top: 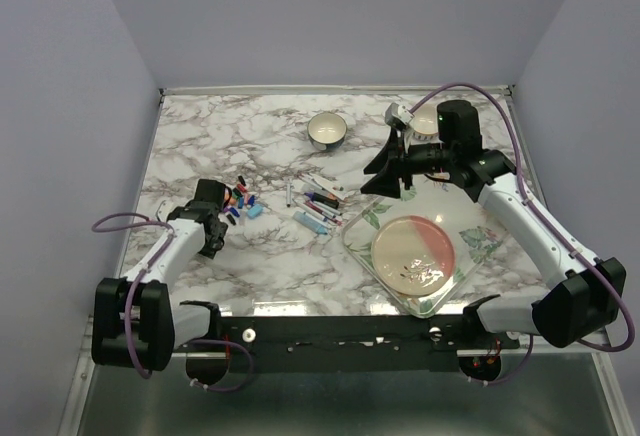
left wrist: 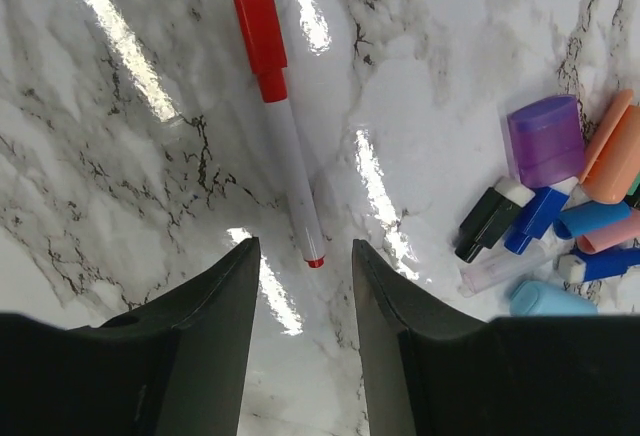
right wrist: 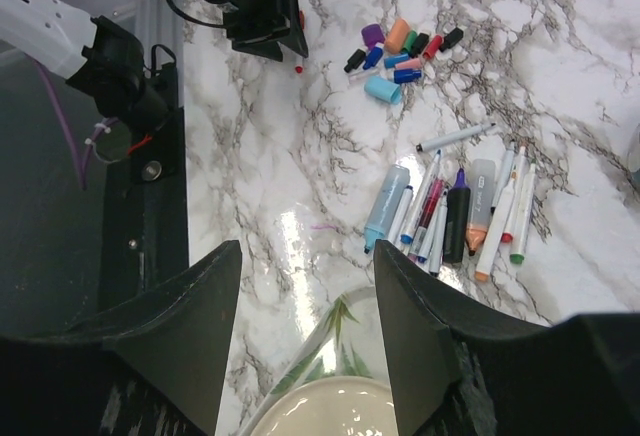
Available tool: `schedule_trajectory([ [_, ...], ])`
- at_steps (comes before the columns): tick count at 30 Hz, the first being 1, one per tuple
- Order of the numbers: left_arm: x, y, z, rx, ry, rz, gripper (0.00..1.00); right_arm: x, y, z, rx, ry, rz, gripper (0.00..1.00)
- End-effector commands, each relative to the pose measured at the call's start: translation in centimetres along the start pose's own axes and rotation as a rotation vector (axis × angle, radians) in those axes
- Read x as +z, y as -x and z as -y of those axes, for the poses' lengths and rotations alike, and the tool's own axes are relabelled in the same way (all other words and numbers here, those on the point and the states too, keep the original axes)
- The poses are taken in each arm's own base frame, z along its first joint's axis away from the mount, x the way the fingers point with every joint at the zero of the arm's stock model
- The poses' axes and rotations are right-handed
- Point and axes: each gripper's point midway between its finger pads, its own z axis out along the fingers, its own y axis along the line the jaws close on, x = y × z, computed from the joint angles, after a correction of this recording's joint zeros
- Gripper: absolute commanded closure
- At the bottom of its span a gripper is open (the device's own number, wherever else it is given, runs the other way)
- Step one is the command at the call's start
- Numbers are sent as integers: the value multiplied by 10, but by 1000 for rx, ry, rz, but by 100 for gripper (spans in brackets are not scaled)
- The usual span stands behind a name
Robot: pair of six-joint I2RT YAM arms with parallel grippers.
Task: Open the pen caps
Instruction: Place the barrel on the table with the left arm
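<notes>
A white marker pen (left wrist: 298,171) with its red cap (left wrist: 262,41) on lies on the marble just ahead of my left gripper (left wrist: 305,251). That gripper is open, empty and low over the table (top: 215,239). A pile of loose caps lies to its right: purple (left wrist: 545,141), orange (left wrist: 612,151), black (left wrist: 487,218) and blue (left wrist: 540,211). The pile also shows in the top view (top: 240,201) and in the right wrist view (right wrist: 400,51). My right gripper (right wrist: 305,256) is open and empty, held high over the tray's corner (top: 385,171). A cluster of pens (right wrist: 450,211) lies mid-table (top: 318,206).
A glass tray (top: 355,241) holding a pink and cream plate (top: 413,249) sits at the front right. A small bowl (top: 327,131) stands at the back centre. A single thin pen (top: 289,193) lies between the cap pile and the pen cluster.
</notes>
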Motion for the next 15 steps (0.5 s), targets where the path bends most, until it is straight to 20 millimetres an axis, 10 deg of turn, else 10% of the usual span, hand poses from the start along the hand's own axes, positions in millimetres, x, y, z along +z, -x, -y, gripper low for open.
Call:
schedule_trajectory([
  [1, 2, 3, 16, 8, -28, -5, 50, -5, 5, -5, -12, 12, 20, 37],
  [15, 19, -6, 0, 87, 133, -37, 72, -7, 5, -4, -7, 10, 23, 37],
])
